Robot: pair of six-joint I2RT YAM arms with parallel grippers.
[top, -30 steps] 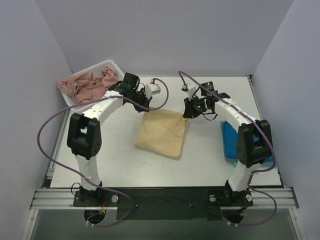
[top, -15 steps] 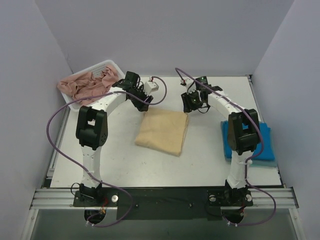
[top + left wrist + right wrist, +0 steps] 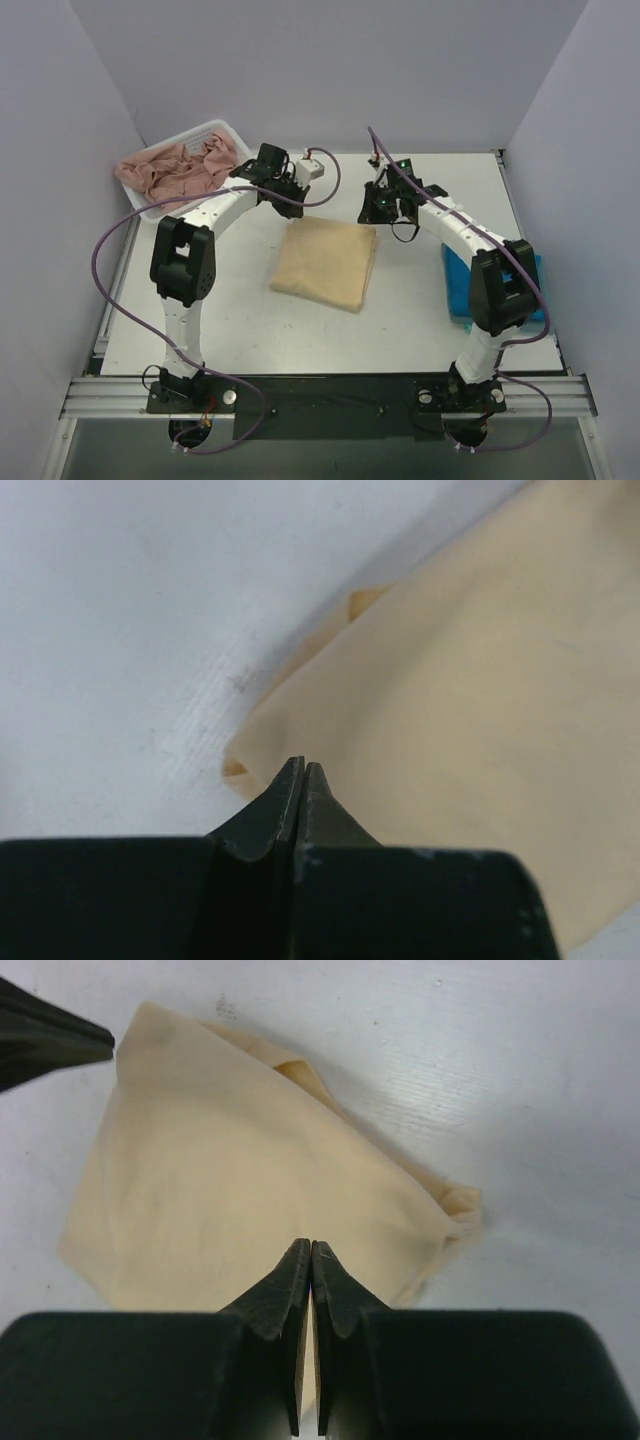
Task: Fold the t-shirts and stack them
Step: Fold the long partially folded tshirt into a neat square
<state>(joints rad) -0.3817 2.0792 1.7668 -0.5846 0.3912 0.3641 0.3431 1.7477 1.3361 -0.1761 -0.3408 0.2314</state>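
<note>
The pale yellow t-shirt (image 3: 325,262) lies folded flat in the middle of the table; it also shows in the left wrist view (image 3: 480,700) and the right wrist view (image 3: 240,1170). The bright blue t-shirt (image 3: 455,290) lies folded at the right edge, partly hidden by my right arm. My left gripper (image 3: 288,203) is shut and empty, just above the yellow shirt's far left corner (image 3: 302,765). My right gripper (image 3: 376,211) is shut and empty, above the far right corner (image 3: 311,1247).
A white basket (image 3: 222,131) with crumpled pinkish-brown clothes (image 3: 175,170) stands at the far left corner. Grey walls close in the table on three sides. My left gripper's tip shows at the top left of the right wrist view (image 3: 60,1040).
Both grippers have drawn back from the yellow shirt's far corners toward the far side. The shirt now lies flat and still.
</note>
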